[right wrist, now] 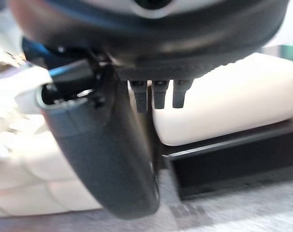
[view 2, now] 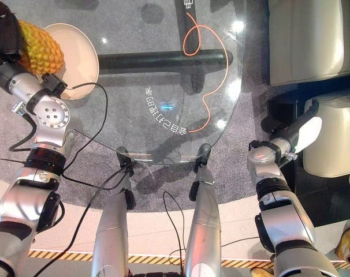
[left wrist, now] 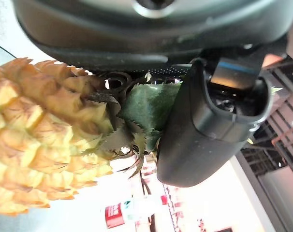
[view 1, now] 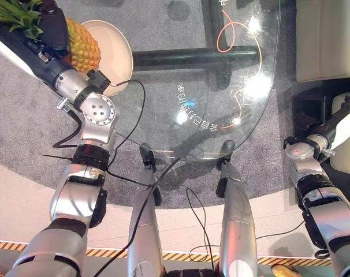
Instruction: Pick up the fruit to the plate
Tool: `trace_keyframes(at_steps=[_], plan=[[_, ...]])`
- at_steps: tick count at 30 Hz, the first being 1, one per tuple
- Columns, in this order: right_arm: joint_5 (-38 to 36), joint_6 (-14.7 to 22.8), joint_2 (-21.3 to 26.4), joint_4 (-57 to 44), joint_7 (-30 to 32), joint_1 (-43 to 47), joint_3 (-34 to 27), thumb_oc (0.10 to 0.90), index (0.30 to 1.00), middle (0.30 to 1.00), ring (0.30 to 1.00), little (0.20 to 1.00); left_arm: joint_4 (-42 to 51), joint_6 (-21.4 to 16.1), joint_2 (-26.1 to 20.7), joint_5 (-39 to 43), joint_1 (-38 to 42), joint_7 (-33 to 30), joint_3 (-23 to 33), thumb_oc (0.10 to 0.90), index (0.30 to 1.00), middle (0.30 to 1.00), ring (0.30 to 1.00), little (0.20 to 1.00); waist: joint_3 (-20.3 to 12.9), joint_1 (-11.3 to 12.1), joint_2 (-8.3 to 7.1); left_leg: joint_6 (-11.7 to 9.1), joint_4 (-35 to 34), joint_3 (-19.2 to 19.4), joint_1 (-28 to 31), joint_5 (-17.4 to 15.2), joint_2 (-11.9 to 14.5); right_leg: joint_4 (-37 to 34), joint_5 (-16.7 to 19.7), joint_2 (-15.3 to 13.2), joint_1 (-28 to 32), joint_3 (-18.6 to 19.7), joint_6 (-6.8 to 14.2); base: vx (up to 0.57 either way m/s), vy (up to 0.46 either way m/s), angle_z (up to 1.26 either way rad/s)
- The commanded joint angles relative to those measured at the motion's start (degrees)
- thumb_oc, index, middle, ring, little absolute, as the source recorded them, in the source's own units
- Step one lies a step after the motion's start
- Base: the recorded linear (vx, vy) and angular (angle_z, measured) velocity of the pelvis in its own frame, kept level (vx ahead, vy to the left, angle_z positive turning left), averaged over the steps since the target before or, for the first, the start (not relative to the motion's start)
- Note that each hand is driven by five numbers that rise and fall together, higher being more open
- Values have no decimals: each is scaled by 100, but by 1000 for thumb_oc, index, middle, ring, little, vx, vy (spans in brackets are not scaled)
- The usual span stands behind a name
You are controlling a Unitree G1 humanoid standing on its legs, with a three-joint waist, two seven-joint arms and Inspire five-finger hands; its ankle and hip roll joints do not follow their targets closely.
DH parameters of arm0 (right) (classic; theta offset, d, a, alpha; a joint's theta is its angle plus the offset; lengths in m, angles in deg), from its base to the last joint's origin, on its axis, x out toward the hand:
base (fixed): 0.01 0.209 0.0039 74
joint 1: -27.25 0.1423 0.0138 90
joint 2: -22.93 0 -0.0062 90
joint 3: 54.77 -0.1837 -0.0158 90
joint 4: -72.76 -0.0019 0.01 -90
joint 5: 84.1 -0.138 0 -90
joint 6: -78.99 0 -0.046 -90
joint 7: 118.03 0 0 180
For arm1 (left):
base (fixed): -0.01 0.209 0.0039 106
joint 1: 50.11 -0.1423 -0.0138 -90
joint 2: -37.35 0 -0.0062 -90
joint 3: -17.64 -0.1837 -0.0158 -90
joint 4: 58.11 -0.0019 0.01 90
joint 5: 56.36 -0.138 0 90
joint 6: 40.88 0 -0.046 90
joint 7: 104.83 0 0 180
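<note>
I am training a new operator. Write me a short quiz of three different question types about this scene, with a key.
1. True or false: the left hand holds the pineapple at its leafy crown.
2. Multiple choice: where is the pineapple's yellow body in the head views?
A) on the grey carpet
B) over the cream plate on the glass table
C) on the white sofa
3. Fill in: the right hand hangs beside the table and holds ____.

Key: 1 true; 2 B; 3 nothing. Whether the fruit already touches the plate cannot be judged.
</note>
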Motion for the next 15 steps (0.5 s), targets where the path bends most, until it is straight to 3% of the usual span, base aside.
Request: trace_keyframes(at_steps=[1,9,15], plan=[[-171,236,126,361,-293,97,-200,800,900,900,900,900,37,-437,-673,-24,829,36,56,100,300,300,300,200,-152,96,-55,-234,739,-355,-338,-519,103,-288,13,71,264,-194,128,0,0,0],[-110,66,-16,451,-760,149,-13,800,900,900,900,900,-276,-413,-649,258,954,171,-70,100,300,300,300,200,-152,70,-89,-232,789,-367,-368,-533,111,-244,-13,110,229,-165,110,0,0,0],[-148,-210,-119,500,-1711,193,177,800,900,900,900,900,-437,-326,-636,279,1070,252,-126,100,300,300,300,200,-152,53,-125,-246,794,-359,-387,-518,118,-233,-21,136,201,-141,98,0,0,0]])
